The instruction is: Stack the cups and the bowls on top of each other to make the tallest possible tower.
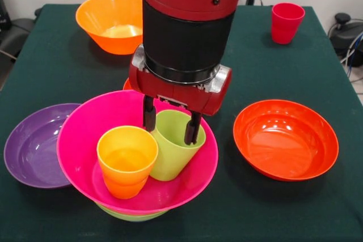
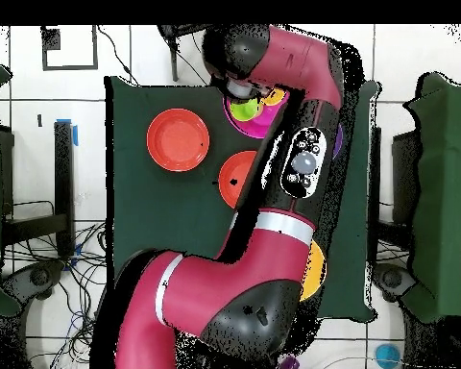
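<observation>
Hand lowered into magenta bowl, fingers straddling left rim of lime green cup: one finger outside the wall, the other inside the mouth, wide open around that wall. Green cup tilted, leaning against yellow-orange cup just beside it, nearer the camera in the front view; that one upright, touching. Both cups inside magenta bowl, which sits nested on lime-green bowl, only a sliver of rim showing beneath. Purple bowl on worktop to one side of the hand, its rim tucked under the magenta rim. Shallow red-orange bowl on the opposite side, apart from the pile. Deep orange bowl well behind the hand; red cup far off at a back corner, upright. Overhead: arm covering much of the right half of worktop, tower mostly hidden beneath the wrist.
</observation>
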